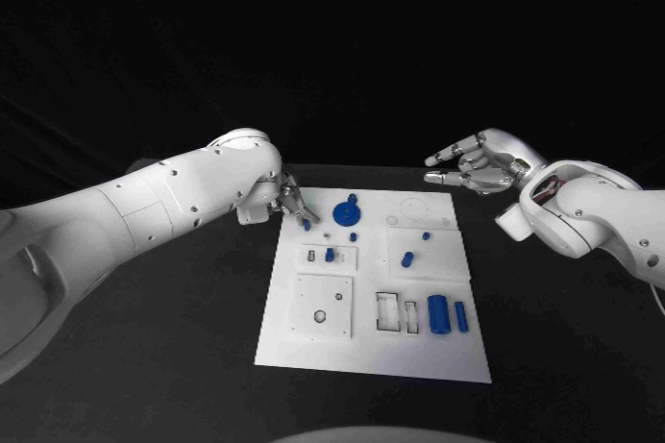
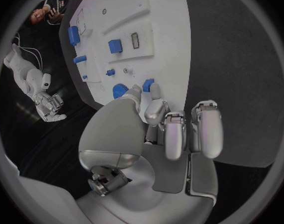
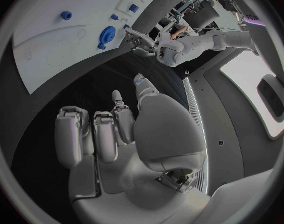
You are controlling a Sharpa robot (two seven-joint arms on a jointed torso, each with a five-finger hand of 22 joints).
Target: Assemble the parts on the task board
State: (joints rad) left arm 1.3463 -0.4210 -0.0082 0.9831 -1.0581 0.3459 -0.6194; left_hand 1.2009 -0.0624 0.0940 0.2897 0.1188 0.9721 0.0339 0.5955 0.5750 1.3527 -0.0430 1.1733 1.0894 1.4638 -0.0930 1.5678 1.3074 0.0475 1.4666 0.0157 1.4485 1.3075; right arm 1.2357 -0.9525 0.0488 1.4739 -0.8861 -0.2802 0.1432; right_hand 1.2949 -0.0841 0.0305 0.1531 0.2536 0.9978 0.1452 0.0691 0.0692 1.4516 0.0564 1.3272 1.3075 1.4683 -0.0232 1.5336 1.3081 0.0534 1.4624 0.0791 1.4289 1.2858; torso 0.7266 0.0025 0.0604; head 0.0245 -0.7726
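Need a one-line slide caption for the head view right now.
Left hand touches a small blue part at the task board far corner; right hand hovers open beyond it.

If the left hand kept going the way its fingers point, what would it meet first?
Probably the small blue part at the task board's far left corner; the left hand's fingertips are right by it, though contact is unclear.

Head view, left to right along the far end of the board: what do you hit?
Left hand, with a small blue part at its fingertips → round blue disc part → far-right corner of the white task board → right hand, raised off the board with nothing in it.
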